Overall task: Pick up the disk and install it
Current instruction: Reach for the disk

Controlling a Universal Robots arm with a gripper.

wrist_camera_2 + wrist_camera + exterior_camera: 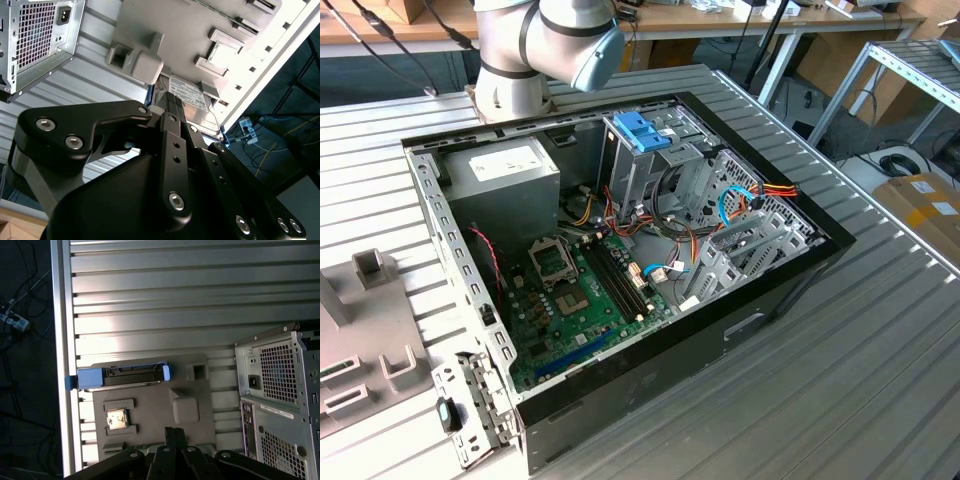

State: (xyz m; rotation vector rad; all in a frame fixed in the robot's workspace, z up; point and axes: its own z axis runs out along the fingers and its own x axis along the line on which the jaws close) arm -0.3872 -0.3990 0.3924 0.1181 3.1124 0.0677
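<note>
Black pincer (173, 430) closed up, fingertip pressed against fingertip, nothing gripped, hanging over a flat grey moulded fixture plate (150, 412) on the ribbed silver metal desk (175, 290). Flat rectangular silver-metal disk (120, 376) in its blue plastic carrier frame standing on edge along one side of that plate, close to the desk's rim and apart from the pincer, white black-printed label (189, 94) facing the second wrist view. Open black computer case (790, 270) with green motherboard (575, 320) lying on the desk, just beside the plate toward the exterior view's right.
</note>
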